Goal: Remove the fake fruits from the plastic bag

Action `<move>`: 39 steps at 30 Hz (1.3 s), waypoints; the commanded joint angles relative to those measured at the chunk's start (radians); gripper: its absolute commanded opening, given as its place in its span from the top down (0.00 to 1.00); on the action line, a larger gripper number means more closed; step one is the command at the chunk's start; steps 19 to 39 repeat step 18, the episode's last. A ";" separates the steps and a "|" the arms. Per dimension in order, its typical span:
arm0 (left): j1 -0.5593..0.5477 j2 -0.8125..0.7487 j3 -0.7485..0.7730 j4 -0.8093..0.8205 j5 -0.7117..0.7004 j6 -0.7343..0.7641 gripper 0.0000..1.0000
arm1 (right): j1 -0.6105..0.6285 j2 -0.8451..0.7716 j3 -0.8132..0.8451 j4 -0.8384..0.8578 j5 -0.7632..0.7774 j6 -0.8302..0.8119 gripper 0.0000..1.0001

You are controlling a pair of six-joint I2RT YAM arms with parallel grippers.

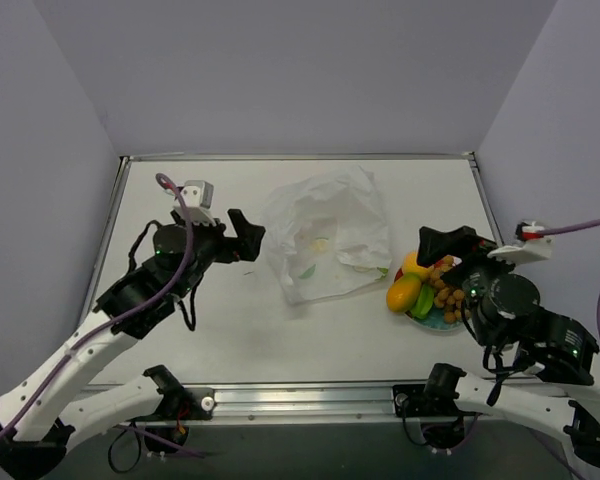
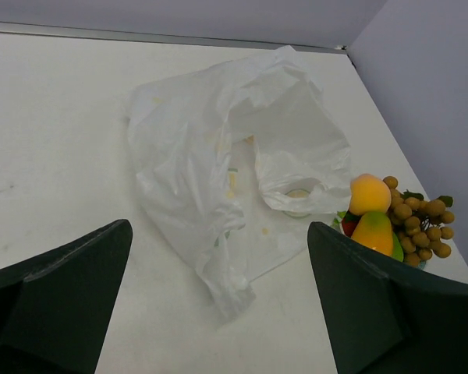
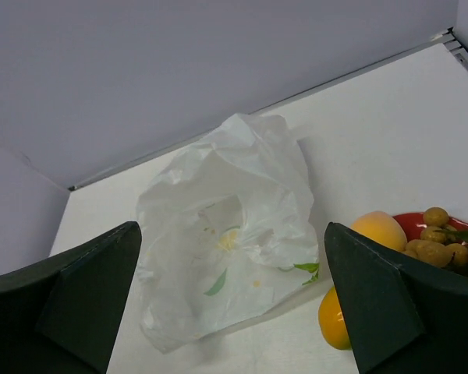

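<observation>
The plastic bag (image 1: 328, 235) lies flat and crumpled mid-bench (image 1: 230, 320) and looks emptied. The fruits (image 1: 425, 285) are heaped on the plate (image 3: 413, 220) just to its right, I guess as the drop-off spot. Both hands are spread wide with nothing in them: the left hand (image 1: 252, 238) hovers just left of the bag, and the right hand (image 1: 432, 248) hangs by the fruit pile.
</observation>
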 commanded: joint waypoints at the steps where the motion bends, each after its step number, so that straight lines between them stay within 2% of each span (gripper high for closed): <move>1: -0.003 -0.154 0.068 -0.311 -0.038 0.052 0.06 | 0.003 -0.111 -0.041 0.028 0.120 0.045 0.00; 4: -0.003 -0.274 0.047 -0.342 -0.052 0.058 0.06 | 0.005 -0.159 -0.092 0.028 0.131 0.059 0.00; 7: -0.003 -0.317 0.018 -0.319 -0.064 0.078 0.06 | 0.008 -0.147 -0.122 0.028 0.121 0.065 0.00; 15: -0.003 -0.233 0.008 -0.293 -0.035 0.101 0.06 | 0.008 -0.018 -0.101 0.032 0.119 0.060 0.00; 18: -0.003 -0.228 0.025 -0.270 -0.058 0.115 0.06 | 0.010 0.031 -0.046 0.064 0.119 -0.001 0.00; 39: -0.003 -0.228 0.025 -0.270 -0.058 0.115 0.06 | 0.010 0.031 -0.046 0.064 0.119 -0.001 0.00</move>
